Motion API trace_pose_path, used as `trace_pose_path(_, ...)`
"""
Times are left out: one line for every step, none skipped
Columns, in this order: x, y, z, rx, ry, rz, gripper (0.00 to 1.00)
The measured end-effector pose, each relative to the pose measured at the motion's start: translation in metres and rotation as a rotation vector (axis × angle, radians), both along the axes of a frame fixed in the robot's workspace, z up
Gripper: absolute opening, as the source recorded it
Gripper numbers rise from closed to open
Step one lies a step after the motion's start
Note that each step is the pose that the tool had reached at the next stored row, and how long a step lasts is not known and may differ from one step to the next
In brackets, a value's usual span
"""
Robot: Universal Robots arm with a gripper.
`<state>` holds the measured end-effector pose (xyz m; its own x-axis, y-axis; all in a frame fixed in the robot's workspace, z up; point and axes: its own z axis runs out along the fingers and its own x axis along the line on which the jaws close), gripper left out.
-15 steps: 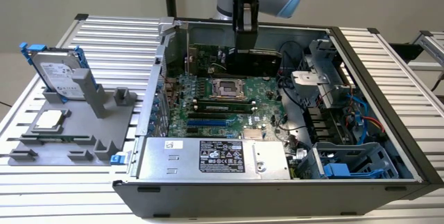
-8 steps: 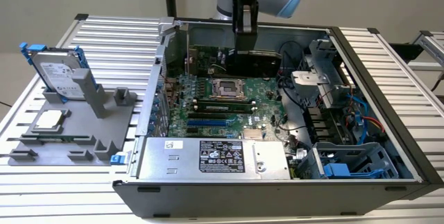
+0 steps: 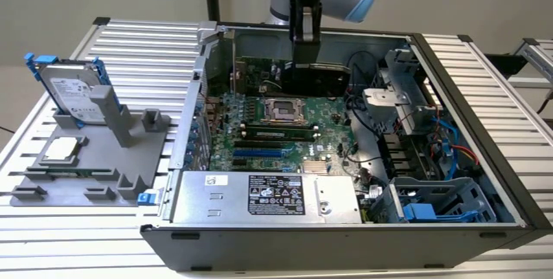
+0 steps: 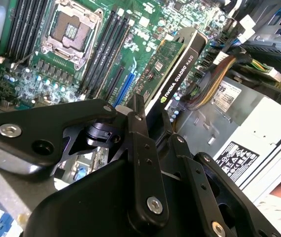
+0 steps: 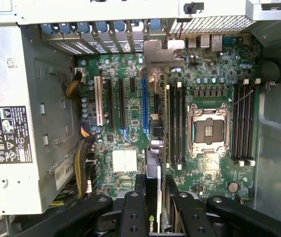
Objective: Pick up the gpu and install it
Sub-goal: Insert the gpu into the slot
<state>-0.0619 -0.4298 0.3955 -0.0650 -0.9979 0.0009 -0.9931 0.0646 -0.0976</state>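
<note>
gpu held on edge above the motherboard, not yet seated

the black, link-armed gripper point(image 4: 153, 129) is pinched on the upper edge of the gpu point(image 4: 172, 69), a flat rectangular card with a green circuit board on one face and a black cooler shroud on the other. in the second wrist view the card stands on edge between the black fingers point(image 4: 141, 148), reaching down toward the green motherboard point(image 4: 130, 29). in the first wrist view the same card point(image 5: 154, 148) appears edge-on, with its silver metal end bracket point(image 5: 161, 52) toward the slotted rear wall of the case. it lies just beside the long blue expansion slot point(image 5: 144, 106); whether it is directly over that slot cannot be told.

in the exterior view the gripper point(image 3: 304, 59) and the card point(image 3: 315, 78) hang inside the open dark grey computer case point(image 3: 484, 98), over the far part of the board, beyond the empty square silver processor socket point(image 3: 283, 107).

progress, as judged: pick-up is done; installation is under way but unfinished, since the card seems to sit above the board.

outside the case, a silver hard drive in a blue frame point(image 3: 74, 91) stands upright on a grey parts fixture point(image 3: 103, 156). white lettering runs along the card's black edge, and the silver power supply point(image 3: 259, 198) carries a black-and-white printed label.
</note>
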Motion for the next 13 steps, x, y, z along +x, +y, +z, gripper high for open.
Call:
trace_pose_path(0.0, 0.0, -0.0002, 0.0, -0.0001, 0.0, 0.0)
trace_pose_path(0.0, 0.0, -0.0005, 0.0001, -0.0001, 0.0, 0.0)
trace_pose_path(0.0, 0.0, -0.0007, 0.0, 0.0, 0.0, 0.0)
trace_pose_path(0.0, 0.0, -0.001, 0.0, 0.0, 0.0, 0.0)
trace_pose_path(0.0, 0.0, -0.0013, 0.0, 0.0, 0.0, 0.0)
trace_pose_path(0.0, 0.0, -0.0017, 0.0, 0.0, 0.0, 0.0)
trace_pose_path(0.0, 0.0, -0.002, -0.0001, 0.0, 0.0, 0.0)
trace_pose_path(0.0, 0.0, -0.0024, 0.0, 0.0, 0.0, 0.0)
trace_pose_path(0.0, 0.0, -0.0028, 0.0, 0.0, 0.0, 0.0)
trace_pose_path(0.0, 0.0, -0.0031, -0.0001, 0.0, 0.0, 0.0)
trace_pose_path(0.0, 0.0, -0.0035, -0.0001, 0.0001, 0.0, 0.0)
trace_pose_path(0.0, 0.0, -0.0039, -0.0001, 0.0, 0.0, 0.0)
trace_pose_path(0.0, 0.0, -0.0043, 0.0, 0.0, 0.0, 0.0)
